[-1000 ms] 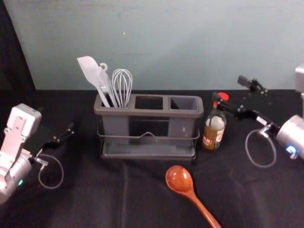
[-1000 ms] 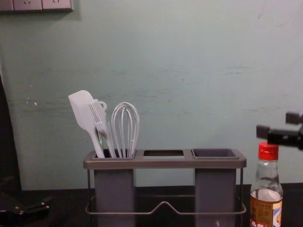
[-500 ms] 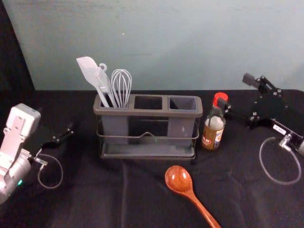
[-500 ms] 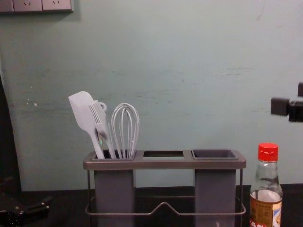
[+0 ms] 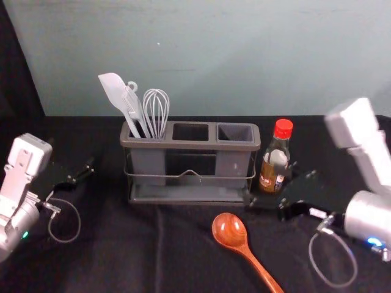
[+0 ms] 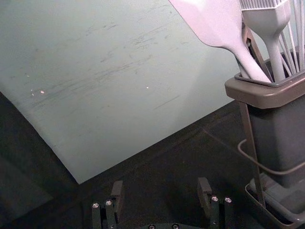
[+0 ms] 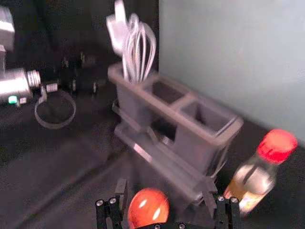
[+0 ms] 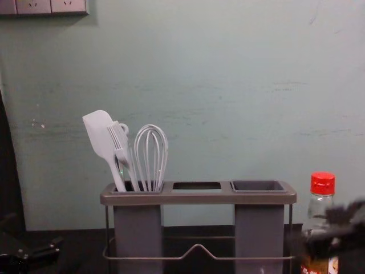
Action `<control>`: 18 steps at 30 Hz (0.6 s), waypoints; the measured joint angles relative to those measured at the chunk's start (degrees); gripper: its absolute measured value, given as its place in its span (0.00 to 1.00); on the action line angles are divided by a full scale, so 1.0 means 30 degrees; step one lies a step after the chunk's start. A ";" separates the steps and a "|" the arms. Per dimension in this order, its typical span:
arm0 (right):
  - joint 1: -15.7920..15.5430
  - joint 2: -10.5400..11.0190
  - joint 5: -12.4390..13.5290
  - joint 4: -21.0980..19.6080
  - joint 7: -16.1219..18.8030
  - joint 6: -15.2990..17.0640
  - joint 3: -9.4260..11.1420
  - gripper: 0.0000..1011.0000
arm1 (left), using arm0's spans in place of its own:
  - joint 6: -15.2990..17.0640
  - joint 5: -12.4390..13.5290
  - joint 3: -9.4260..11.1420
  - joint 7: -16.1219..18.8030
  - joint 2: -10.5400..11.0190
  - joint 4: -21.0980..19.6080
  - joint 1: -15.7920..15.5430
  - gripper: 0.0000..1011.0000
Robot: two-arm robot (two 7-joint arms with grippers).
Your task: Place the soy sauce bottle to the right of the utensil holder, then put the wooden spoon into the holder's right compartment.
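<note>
My right gripper [image 5: 272, 183] is low by the front of the soy sauce bottle [image 5: 275, 160]; in the right wrist view the gripper [image 7: 165, 187] is open, the red-brown spoon bowl showing between its fingertips. Upright, the bottle stands just right of the utensil holder [image 5: 190, 145]. In the chest view the blurred right gripper partly covers the bottle's label. The wooden spoon [image 5: 231, 231] lies on the cloth in front of the holder, handle toward the front right. The holder's right compartment [image 8: 259, 185] holds nothing. Parked at the left, my left gripper [image 5: 85, 173] is open in its wrist view [image 6: 160, 186].
A white spatula [image 5: 115, 91], a brush and a whisk [image 5: 157, 110] stand in the holder's left compartment. A wire rail [image 8: 198, 246] runs along the holder's front. Behind the black cloth [image 5: 110, 250] rises a pale green wall [image 5: 201, 55].
My right gripper has come down from beside the bottle's cap and moved toward the front and left. Bottle, spoon, holder and left arm have stayed where they were.
</note>
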 joint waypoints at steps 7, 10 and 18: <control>0.2128 -0.0874 -0.0276 0.0523 -0.0619 0.4689 -0.2110 0.99 | 0.0000 -0.0001 0.0000 0.0000 0.0001 0.0000 0.0000 1.00; 0.2958 -0.1330 -0.0735 0.1068 -0.0679 0.5812 -0.2961 0.99 | 0.0000 0.0000 0.0001 0.0000 0.0001 0.0000 0.0001 1.00; 0.5017 -0.2893 -0.1460 0.3545 -0.0455 0.7157 -0.4275 0.99 | 0.0000 0.0000 0.0001 0.0001 0.0001 -0.0001 0.0000 1.00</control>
